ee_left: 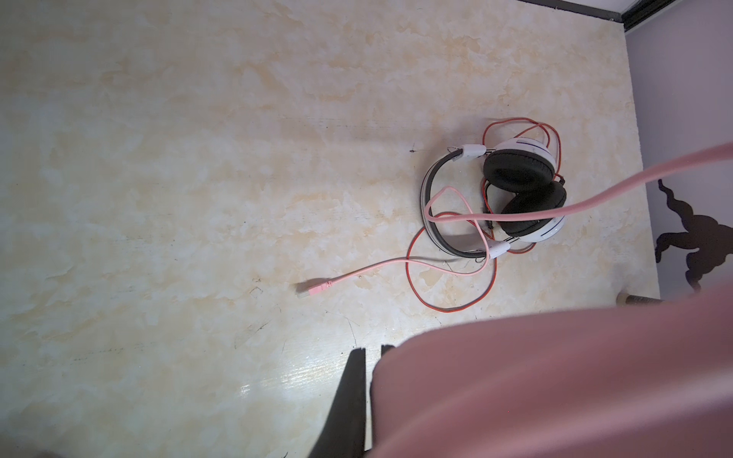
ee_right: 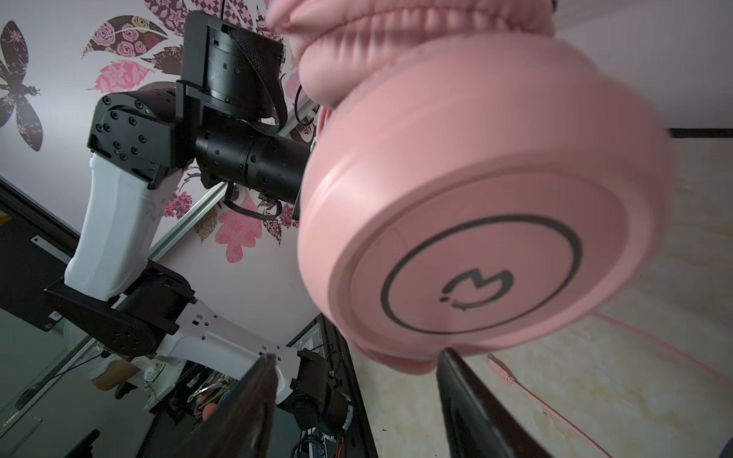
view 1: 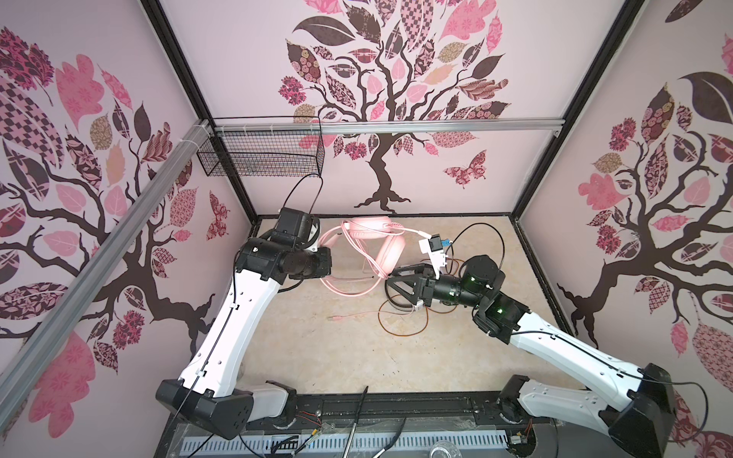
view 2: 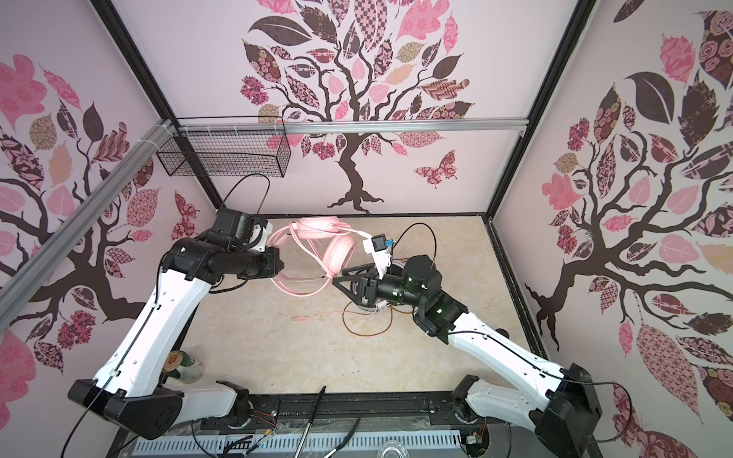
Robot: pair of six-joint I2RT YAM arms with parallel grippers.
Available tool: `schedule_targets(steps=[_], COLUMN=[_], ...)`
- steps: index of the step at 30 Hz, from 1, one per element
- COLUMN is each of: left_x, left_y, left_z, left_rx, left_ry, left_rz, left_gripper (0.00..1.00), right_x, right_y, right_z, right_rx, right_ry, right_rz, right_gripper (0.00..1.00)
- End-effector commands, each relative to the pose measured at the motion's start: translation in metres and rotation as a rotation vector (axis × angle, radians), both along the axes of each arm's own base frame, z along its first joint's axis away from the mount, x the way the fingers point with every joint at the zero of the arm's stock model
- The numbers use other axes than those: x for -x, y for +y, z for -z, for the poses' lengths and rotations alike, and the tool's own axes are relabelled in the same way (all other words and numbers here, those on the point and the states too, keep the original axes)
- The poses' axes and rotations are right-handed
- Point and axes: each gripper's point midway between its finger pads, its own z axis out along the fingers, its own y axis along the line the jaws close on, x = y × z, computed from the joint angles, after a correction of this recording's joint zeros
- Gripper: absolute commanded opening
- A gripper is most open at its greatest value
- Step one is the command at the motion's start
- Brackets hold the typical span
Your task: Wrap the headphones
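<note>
The pink headset (view 1: 373, 238) is at the back of the marbled worktop (view 1: 337, 357), between the two arms, its left end hidden behind the left arm (view 1: 285, 261). The right claw (view 1: 389, 277) points left with its jaws apart, tips just below the pink earcup (view 1: 390, 248). The pink cord (view 1: 345, 287) loops beneath, and its plug (view 1: 335, 317) lies on the worktop. An orange cord (view 1: 402, 336) curls under the claw, where only a white bit of the other headset (view 1: 417, 304) shows. A wire basket (view 1: 261, 154) hangs on the back wall.

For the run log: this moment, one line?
left gripper: shut on pink headset, aloft | right gripper: open by earcup | cord: partly wound, end on table
</note>
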Motion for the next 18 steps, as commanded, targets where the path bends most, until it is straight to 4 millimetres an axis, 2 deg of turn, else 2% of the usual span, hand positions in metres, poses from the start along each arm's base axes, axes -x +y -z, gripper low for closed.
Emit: schedule_targets(steps=[1,10,12,14,17,18], left_x=[-0.009,-0.009,-0.009,-0.009,-0.009,-0.009], left_y=[-0.019,-0.017,-0.016,-0.015,-0.015,-0.014], left_z=[-0.026,-0.025,-0.025,-0.025,-0.024,-0.024], left_rx=[0.098,0.084,0.082,0.078,0.073,0.072], left_ry=[-0.079,-0.079,-0.082,-0.082,-0.081,-0.081], left_rz=[0.041,0.036,0.034,0.033,0.032,0.03], left_gripper=[0.0,0.0,0.0,0.0,0.0,0.0], right_x=[0.008,0.006,0.004,0.005,0.006,0.007], right_y=[0.007,0.01,0.009,0.007,0.003,0.003], right_z=[-0.015,-0.004,0.0,0.002,0.005,0.006], right_rx=[-0.044,-0.021,-0.003,0.011,0.018,0.026], right_ry=[-0.003,0.038,0.037,0.027,0.023,0.022], right_rz=[-0.064,-0.07,-0.051,-0.043,-0.029,-0.028], right_gripper=[0.66,0.66,0.59,0.46,0.46,0.43])
